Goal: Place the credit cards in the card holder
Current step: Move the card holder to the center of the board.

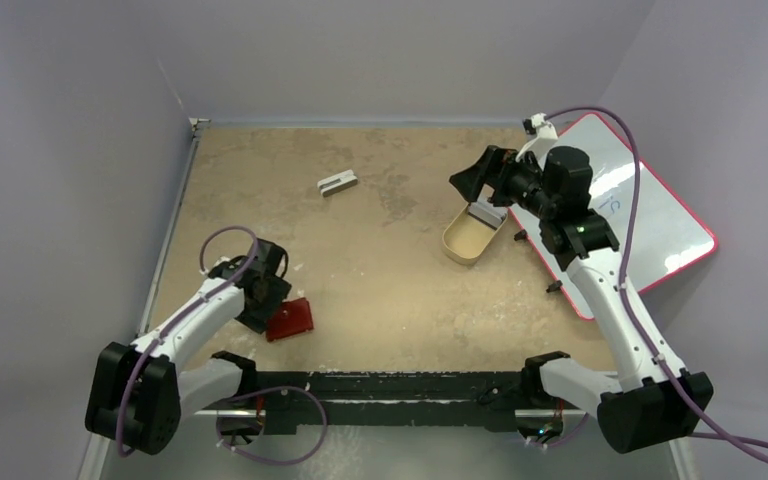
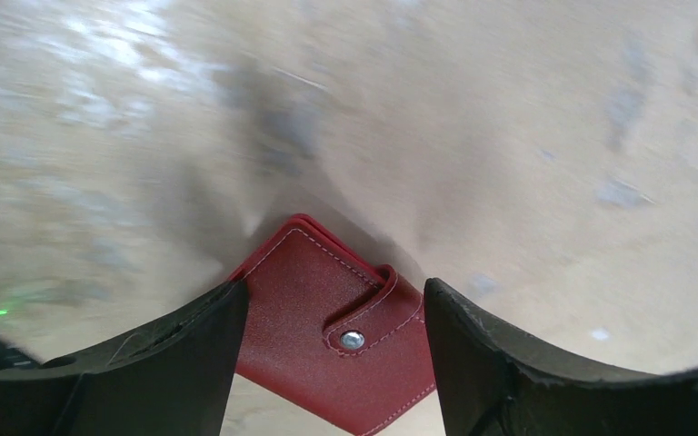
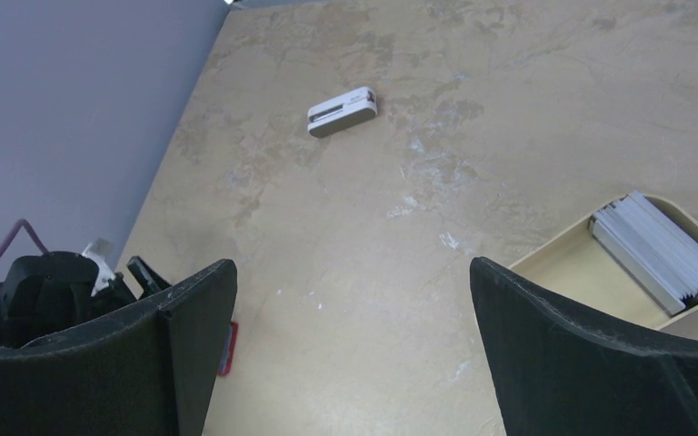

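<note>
On the tan bench, by size:
- Whiteboard, red-edged, at the right edge.
- Right pincer, jaws wide apart, empty, above the tan oval tray.
- Left pincer, jaws spread, gripping the card holder.
- Tray: credit cards stacked at its far end.
- Card holder: red, snapped shut, flat, near left.
- Grey-white block, far centre.

**Red holder on mottled tan**

The holder is deep red with pale stitching and a silver snap. The cards are pale grey-white; their tray is cream-tan. The far block is grey-white. The table is sandy tan, mottled, with whitish scuffs. At right, the board is white, rimmed pink-red. The left arm and right arm are white and black, with purple cables.
</note>
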### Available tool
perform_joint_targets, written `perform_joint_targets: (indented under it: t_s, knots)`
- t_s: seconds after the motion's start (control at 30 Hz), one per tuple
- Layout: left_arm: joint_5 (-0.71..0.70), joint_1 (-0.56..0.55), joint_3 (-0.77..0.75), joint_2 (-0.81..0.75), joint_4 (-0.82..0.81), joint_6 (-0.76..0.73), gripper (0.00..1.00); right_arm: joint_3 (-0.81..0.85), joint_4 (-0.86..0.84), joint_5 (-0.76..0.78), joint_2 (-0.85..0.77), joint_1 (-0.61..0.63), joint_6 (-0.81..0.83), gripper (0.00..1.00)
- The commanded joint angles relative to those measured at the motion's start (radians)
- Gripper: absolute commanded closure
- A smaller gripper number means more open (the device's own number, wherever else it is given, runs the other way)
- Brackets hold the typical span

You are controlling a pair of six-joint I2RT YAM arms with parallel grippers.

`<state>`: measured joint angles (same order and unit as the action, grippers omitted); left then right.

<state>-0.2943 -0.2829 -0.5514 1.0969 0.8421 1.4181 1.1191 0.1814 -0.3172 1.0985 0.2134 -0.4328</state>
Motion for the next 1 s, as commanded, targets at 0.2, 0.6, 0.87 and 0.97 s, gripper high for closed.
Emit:
perform_joint_targets:
  t_s: [0.2, 0.6, 0.87, 0.97]
  knots:
    - [0.094, -0.237, -0.06, 0.142, -0.571, 0.171, 0.3, -0.128, -0.016, -0.093, -0.018, -0.003, 0.003, 0.04]
    - [0.05, -0.282, -0.267, 0.2, -0.659, -0.125, 0.3, -0.198, -0.024, -0.004, 0.01, 0.106, -0.015, 0.23]
    - [0.099, -0.28, -0.246, 0.046, -0.495, -0.402, 0.2, -0.171, -0.046, 0.135, 0.145, 0.307, -0.038, 0.47]
    - [0.086, -0.28, -0.22, -0.026, -0.441, -0.394, 0.18, -0.16, -0.059, 0.18, 0.203, 0.366, -0.04, 0.52]
